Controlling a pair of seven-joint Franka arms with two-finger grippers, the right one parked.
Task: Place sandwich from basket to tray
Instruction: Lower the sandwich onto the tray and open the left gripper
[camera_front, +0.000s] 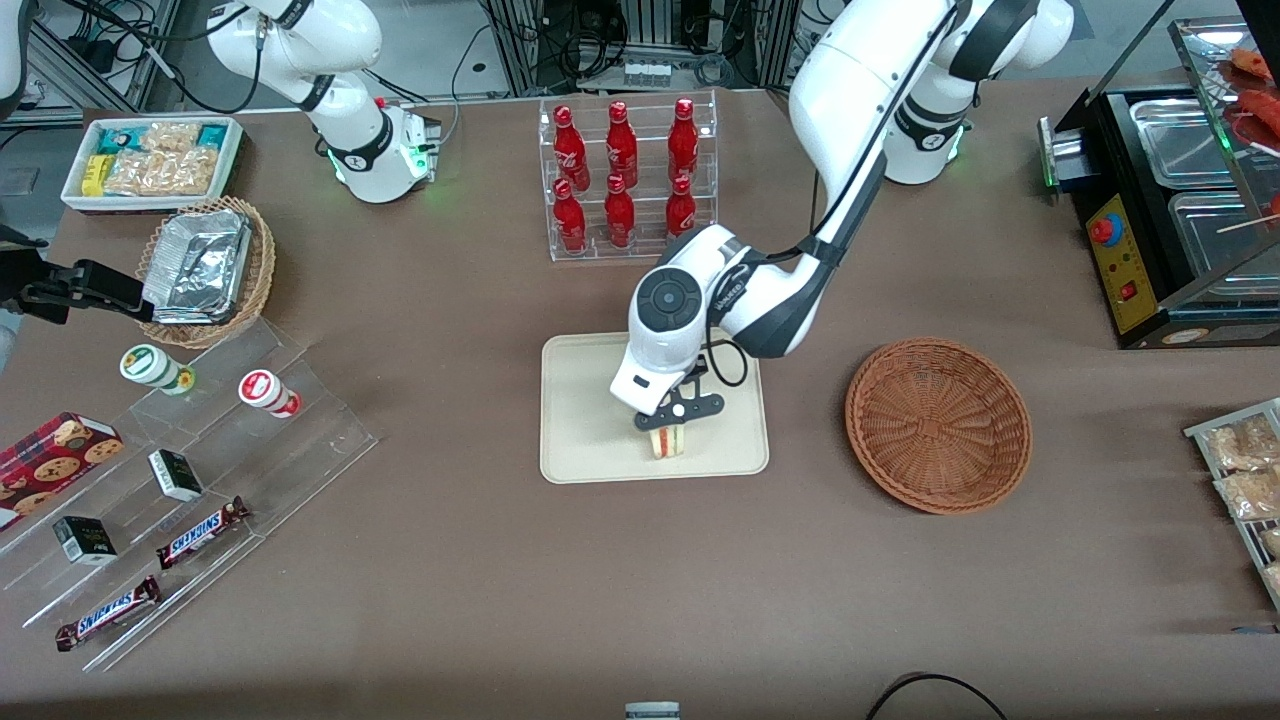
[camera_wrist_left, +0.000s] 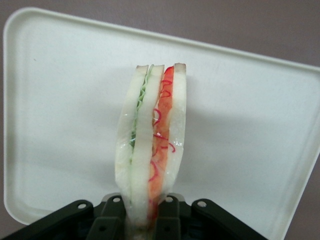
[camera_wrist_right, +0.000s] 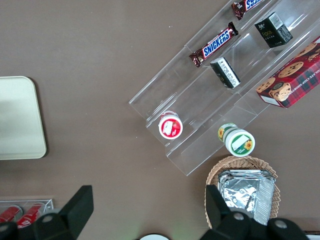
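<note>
My left gripper (camera_front: 668, 428) is over the cream-beige tray (camera_front: 580, 440), shut on the sandwich (camera_front: 667, 442), a pale bread wedge with red and green filling. In the left wrist view the sandwich (camera_wrist_left: 152, 145) stands on edge between the black fingers (camera_wrist_left: 111, 220), with the tray (camera_wrist_left: 60, 110) under it; I cannot tell whether it touches the tray. The reddish-brown wicker basket (camera_front: 938, 424) lies empty beside the tray, toward the working arm's end of the table.
A clear rack of red bottles (camera_front: 626, 175) stands farther from the front camera than the tray. A tan basket with foil (camera_front: 205, 268), a white snack bin (camera_front: 152, 162) and acrylic shelves with snacks (camera_front: 180, 490) lie toward the parked arm's end. A black warmer (camera_front: 1180, 210) is at the working arm's end.
</note>
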